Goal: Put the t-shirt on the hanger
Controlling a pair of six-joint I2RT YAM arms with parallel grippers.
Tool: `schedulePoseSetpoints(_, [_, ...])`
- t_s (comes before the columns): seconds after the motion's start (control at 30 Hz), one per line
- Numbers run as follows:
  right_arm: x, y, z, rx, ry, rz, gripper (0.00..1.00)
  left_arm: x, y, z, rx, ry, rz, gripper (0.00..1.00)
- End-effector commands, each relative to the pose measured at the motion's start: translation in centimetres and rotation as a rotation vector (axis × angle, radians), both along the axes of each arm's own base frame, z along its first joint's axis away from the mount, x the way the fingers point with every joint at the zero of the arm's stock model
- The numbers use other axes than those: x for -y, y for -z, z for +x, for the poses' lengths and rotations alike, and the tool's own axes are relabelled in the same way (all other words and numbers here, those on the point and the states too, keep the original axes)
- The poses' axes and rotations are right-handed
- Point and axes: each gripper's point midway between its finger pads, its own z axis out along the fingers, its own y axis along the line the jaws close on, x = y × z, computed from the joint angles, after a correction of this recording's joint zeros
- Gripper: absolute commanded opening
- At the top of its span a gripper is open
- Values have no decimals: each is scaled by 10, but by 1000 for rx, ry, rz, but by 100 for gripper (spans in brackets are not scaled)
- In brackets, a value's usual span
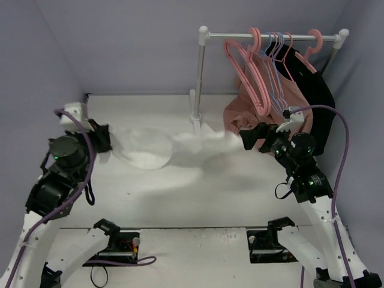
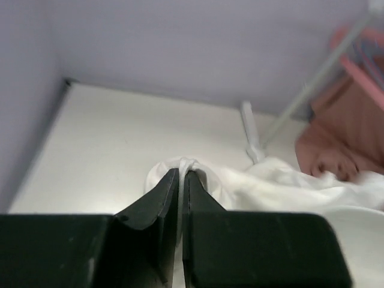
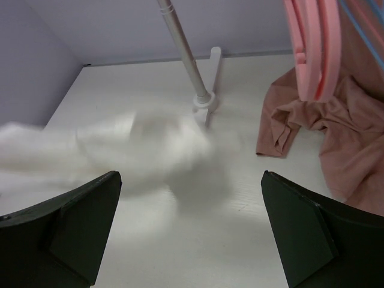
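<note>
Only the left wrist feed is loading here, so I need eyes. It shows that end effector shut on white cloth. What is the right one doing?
Observer: The right end effector is wide open, with nothing between its fingers.
Operator: Where does the cloth run?
Observer: The t-shirt stretches from the left end effector across the table toward the right one. It is blurred, so I cannot tell whether it touches the right one.
Operator: And the hanger?
Observer: The blue hanger hangs on the rail among the pink hangers, with neither arm on it.
</note>
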Motion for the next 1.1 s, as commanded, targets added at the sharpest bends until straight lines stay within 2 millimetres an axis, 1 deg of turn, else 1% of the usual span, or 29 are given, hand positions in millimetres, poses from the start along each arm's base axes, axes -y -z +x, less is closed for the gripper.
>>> schedulePoseSetpoints(0.0, [-22,-3,6,33,-65,19,100,49,135,8,-358,155,-29,5])
schedulePoseSetpoints(0.03, [-25,5,7,16,-70,9,100,47,149,2,-383,154,-20,16])
schedulePoseSetpoints(0.07, [-32,21,10,-19,-77,-12,100,42,170,-4,-414,143,-7,35])
schedulePoseSetpoints(0.1, [-38,32,11,-42,-85,-30,100,36,181,-6,-431,117,5,42])
schedulePoseSetpoints(0.13, [-43,41,11,-62,-90,-47,100,31,188,-6,-443,89,18,44])
schedulePoseSetpoints(0.2, [-53,60,12,-103,-82,-81,100,22,196,-4,-457,27,24,45])
schedulePoseSetpoints(0.23, [-55,70,11,-124,-80,-95,100,29,198,-2,-470,50,15,45])
schedulePoseSetpoints(0.3, [-56,90,10,-170,-54,-112,99,45,194,4,-466,122,3,52])
schedulePoseSetpoints(0.33, [-51,99,11,-188,-18,-113,99,63,192,5,-467,205,-14,55])
schedulePoseSetpoints(0.37, [-42,107,13,-204,42,-112,98,85,189,4,-469,314,-39,57])
schedulePoseSetpoints(0.4, [-41,115,11,-225,49,-108,98,101,191,0,-491,382,-51,58])
schedulePoseSetpoints(0.43, [-28,118,13,-219,121,-113,97,121,194,3,-502,438,-65,58])
schedulePoseSetpoints(0.47, [-17,125,11,-228,173,-115,97,155,197,-9,-507,545,-41,58])
schedulePoseSetpoints(0.5, [-7,128,11,-231,226,-109,97,184,202,-20,-507,627,-12,58])
schedulePoseSetpoints(0.53, [5,124,11,-221,286,-88,97,205,208,-20,-496,657,19,58])
schedulePoseSetpoints(0.57, [13,122,11,-221,326,-77,97,242,205,-40,-455,756,44,58])
schedulePoseSetpoints(0.6, [18,121,13,-225,349,-59,97,243,219,-34,-483,730,70,58])
schedulePoseSetpoints(0.63, [40,123,13,-246,432,-68,97,278,232,-49,-490,784,89,58])
schedulePoseSetpoints(0.67, [49,123,14,-252,461,-65,98,302,239,-65,-500,852,99,58])
schedulePoseSetpoints(0.7, [62,122,15,-263,499,-62,99,318,258,-68,-544,865,108,58])
schedulePoseSetpoints(0.73, [67,123,14,-270,512,-62,99,327,259,-72,-547,883,104,58])
schedulePoseSetpoints(0.8, [85,119,15,-276,546,-54,100,352,289,-81,-615,897,153,58])
schedulePoseSetpoints(0.83, [87,117,14,-272,542,-48,100,359,295,-85,-634,902,158,58])
schedulePoseSetpoints(0.9, [88,113,12,-263,534,-40,100,369,296,-92,-651,922,148,58])
schedulePoseSetpoints(0.97, [88,114,11,-265,529,-46,100,374,307,-99,-685,927,166,57])
schedulePoseSetpoints(1.07, [88,119,10,-276,525,-53,100,374,319,-105,-744,913,177,54])
